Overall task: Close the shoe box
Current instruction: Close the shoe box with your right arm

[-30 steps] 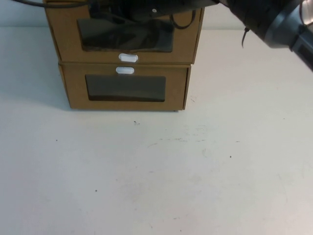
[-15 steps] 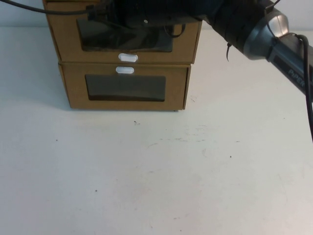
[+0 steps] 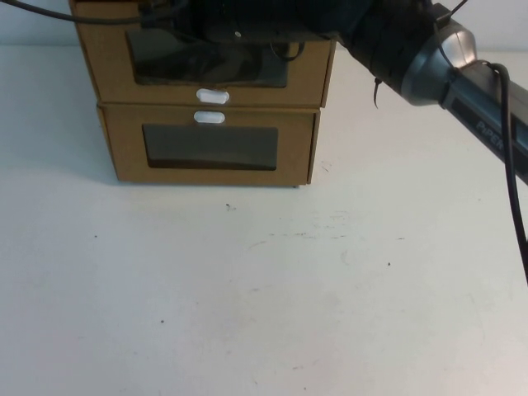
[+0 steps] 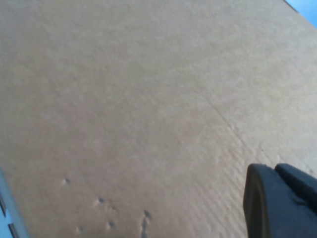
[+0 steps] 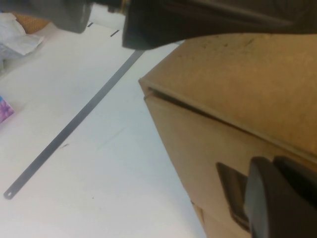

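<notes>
Two brown cardboard boxes are stacked at the table's far side. The upper one is the shoe box point(image 3: 312, 76), with a wide window and a white pull tab point(image 3: 213, 96) below it. The right arm point(image 3: 412, 45) reaches in from the right across the shoe box's top, where dark arm parts cover the window's upper edge. My right gripper point(image 5: 272, 162) sits shut just in front of the shoe box point(image 5: 198, 144), near its window point(image 5: 233, 191). My left gripper point(image 4: 274, 169) is shut and hovers close over bare cardboard point(image 4: 129, 99).
The lower box point(image 3: 124, 153) has its white tab point(image 3: 209, 117) above its window. White table point(image 3: 272, 289) stretches in front. A thin metal strip point(image 5: 74, 126) lies on the table beside the boxes, with crumpled white paper point(image 5: 20, 39) farther off.
The right arm has swung further in over the shoe box's top, and more of it shows at the right. Both boxes sit a touch further left.
</notes>
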Controlling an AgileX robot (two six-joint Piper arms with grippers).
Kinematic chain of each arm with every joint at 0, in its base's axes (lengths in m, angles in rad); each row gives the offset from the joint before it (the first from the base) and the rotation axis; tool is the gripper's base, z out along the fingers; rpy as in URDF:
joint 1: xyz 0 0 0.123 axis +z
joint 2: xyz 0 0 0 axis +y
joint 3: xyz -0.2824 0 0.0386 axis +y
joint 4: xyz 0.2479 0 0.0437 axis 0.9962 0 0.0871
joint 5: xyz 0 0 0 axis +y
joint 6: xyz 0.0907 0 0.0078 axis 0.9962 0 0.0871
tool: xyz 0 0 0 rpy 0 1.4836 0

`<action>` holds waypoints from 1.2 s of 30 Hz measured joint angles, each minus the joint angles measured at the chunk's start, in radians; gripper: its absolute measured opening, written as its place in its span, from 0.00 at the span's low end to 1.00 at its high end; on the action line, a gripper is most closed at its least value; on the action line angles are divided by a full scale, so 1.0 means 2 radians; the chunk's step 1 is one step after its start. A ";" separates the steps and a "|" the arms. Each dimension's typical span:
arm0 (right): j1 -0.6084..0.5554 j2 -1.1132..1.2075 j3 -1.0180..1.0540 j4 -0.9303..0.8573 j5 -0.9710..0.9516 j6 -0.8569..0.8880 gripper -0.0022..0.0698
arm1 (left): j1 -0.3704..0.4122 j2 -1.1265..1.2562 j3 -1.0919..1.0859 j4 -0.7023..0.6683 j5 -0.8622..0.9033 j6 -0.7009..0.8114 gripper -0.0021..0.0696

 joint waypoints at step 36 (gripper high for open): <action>-0.019 0.012 0.000 0.060 0.037 -0.033 0.01 | 0.000 -0.003 0.000 -0.007 0.015 -0.001 0.02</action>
